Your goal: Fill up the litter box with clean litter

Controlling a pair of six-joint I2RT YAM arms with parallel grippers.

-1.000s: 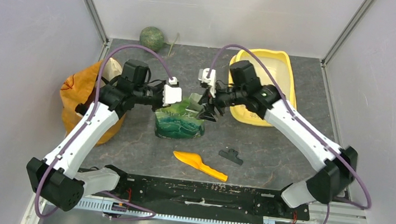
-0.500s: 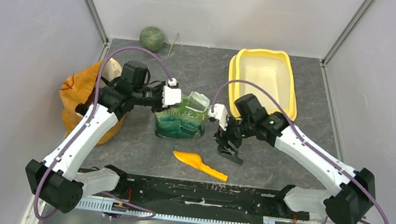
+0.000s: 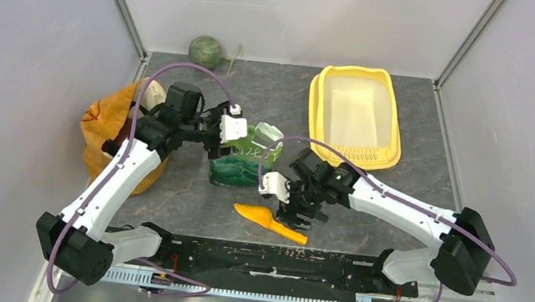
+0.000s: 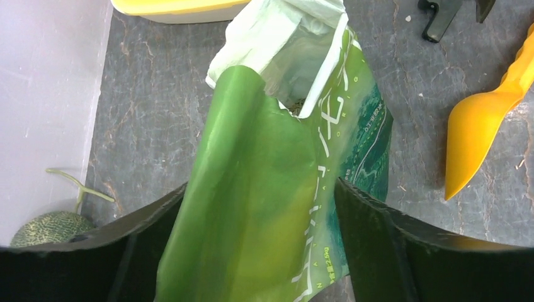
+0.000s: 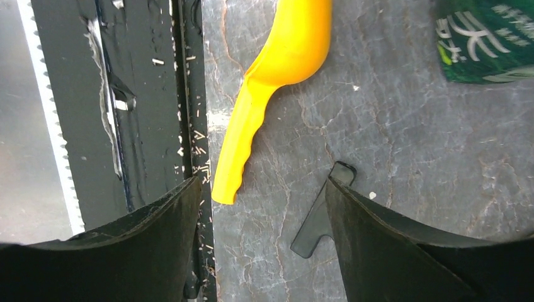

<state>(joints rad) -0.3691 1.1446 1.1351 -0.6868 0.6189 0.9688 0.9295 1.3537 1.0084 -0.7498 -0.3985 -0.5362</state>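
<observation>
Item: litter box [image 3: 356, 114], at 1 o'clock on the table in the top view, well apart from both grippers. Condition: large yellow tray with rounded corners and a pale inner basin; the basin appears bare, so filling is judged not yet begun. Clean litter [image 4: 295, 107]: only a small dark speckled patch glimpsed in the torn mouth of the green pouch [image 3: 244, 165], too small to confirm. The pouch stands just left of centre, its top crumpled and leaning toward 1 o'clock. Left gripper [image 4: 259, 189]: jaws spread wide with the pouch between them; contact cannot be told, and no clamp is evident. Right gripper [image 5: 264, 182]: jaws wide apart and holding nothing, poised over the handle end of the orange scoop [image 3: 270, 222], which lies at 6 o'clock beside the black base rail. Hazards, as judged: the unclamped, top-heavy pouch may slump or tip, spilling granules on the table. A closing right finger may catch the black clip [image 5: 318, 220] lying just beside it instead of the handle. The handle may be nudged against the rail and skid. Any loaded scoop must travel the long way to 1 o'clock, so a tilt could shed litter en route.
</observation>
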